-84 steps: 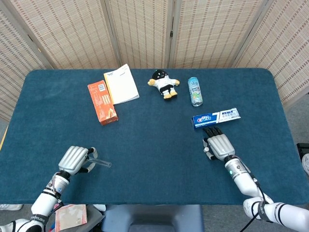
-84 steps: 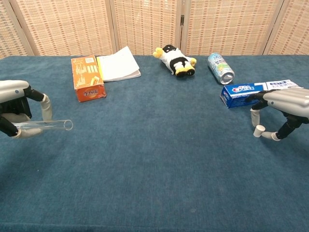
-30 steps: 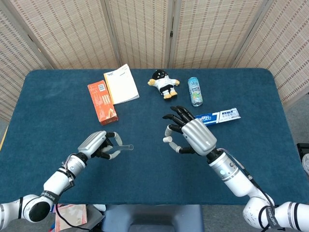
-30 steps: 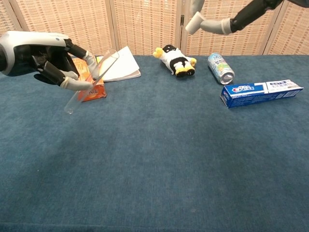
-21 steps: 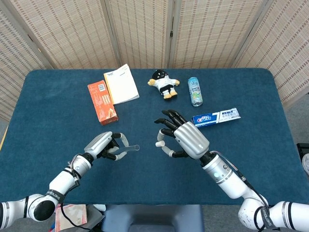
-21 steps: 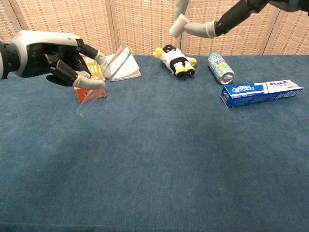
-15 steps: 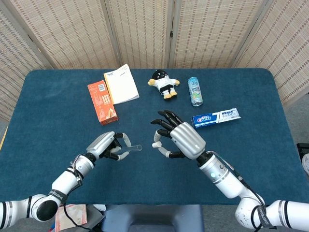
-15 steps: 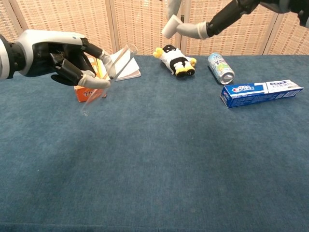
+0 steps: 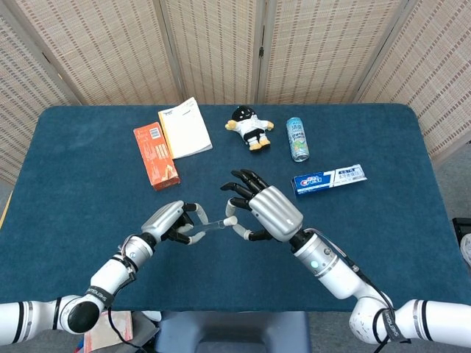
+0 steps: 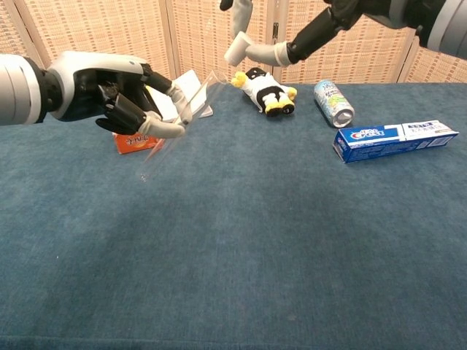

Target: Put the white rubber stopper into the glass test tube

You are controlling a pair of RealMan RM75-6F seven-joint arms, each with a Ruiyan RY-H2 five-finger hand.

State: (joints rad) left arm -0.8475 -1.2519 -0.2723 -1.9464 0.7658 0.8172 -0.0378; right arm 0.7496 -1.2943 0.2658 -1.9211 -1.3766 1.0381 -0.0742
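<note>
At frame centre, the left hand (image 9: 171,220) grips the tilted glass test tube (image 10: 180,119); the right hand (image 9: 266,213) pinches the white rubber stopper (image 10: 237,52) just beside its mouth.

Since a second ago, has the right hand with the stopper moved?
Yes. In the head view the right hand has come left, away from the toothpaste box, bringing the white stopper close to the test tube's open end.
</note>
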